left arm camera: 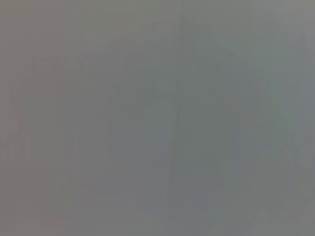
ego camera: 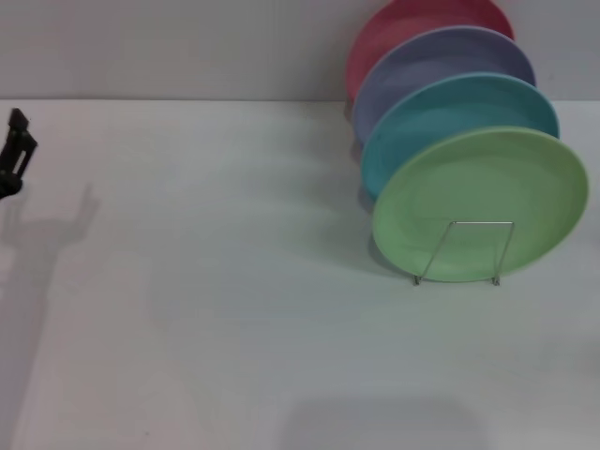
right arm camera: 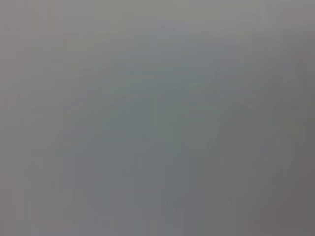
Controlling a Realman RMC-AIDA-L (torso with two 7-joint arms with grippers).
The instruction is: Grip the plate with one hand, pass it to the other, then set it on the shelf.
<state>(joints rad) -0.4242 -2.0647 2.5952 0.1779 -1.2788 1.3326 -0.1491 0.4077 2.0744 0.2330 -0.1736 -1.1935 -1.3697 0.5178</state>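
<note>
On the head view, the light-green plate (ego camera: 480, 204) stands on edge at the front of the wire rack (ego camera: 465, 251), near the desk's (ego camera: 234, 309) far right corner, ahead of blue (ego camera: 450, 112), lavender (ego camera: 422, 61) and pink (ego camera: 394, 23) plates. The left gripper (ego camera: 13, 155) hangs at the desk's left edge, holding nothing; it is open. Both wrist views show only blank grey.
</note>
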